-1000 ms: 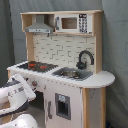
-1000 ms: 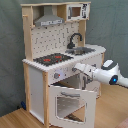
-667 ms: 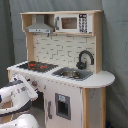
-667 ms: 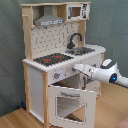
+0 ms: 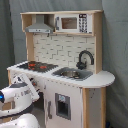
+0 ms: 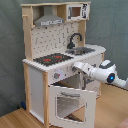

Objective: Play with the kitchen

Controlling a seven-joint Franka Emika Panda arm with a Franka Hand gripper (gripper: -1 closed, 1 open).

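No writing is readable on the kitchen (image 6: 50, 75); oven door hangs open; jaws (image 6: 75, 66) state cannot be told.

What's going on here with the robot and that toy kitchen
A white robot arm is reaching toward the front of the kitchen, its end effector up near the front panel just below the black hob. The windowed oven door hangs open in the second exterior view. Nothing appears to be carried. The sink, faucet, grey hood and microwave look untouched.
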